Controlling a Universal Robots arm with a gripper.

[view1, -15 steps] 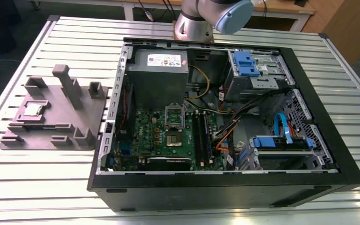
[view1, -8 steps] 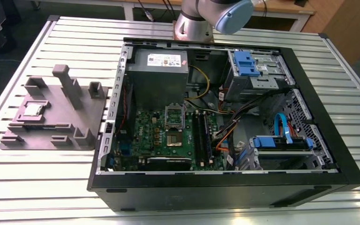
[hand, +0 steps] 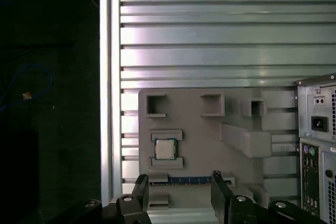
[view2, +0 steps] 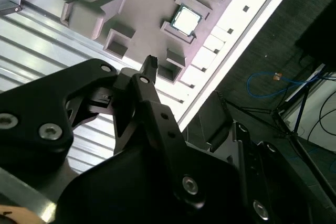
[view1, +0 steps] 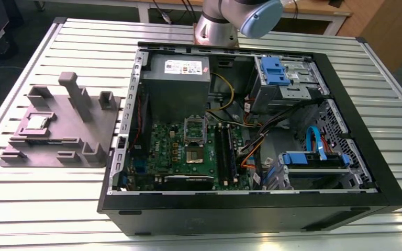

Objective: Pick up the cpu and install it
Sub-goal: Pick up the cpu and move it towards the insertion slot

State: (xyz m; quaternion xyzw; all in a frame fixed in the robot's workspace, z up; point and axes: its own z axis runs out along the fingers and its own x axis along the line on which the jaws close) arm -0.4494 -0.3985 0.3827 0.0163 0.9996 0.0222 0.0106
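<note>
First wrist view | fingers (hand: 140, 186) spread apart, empty | cpu (hand: 165, 148) seated in grey fixture (hand: 202, 140)

The cpu (hand: 165, 149) lies open from above, hemmed by low ledges (hand: 166, 135); taller posts (view1: 75, 98) stand nearby on the holder (hand: 205, 148).

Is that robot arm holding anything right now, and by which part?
Nothing is held. The end effector is open and empty; the cpu lies in its grey holder, untouched.
</note>
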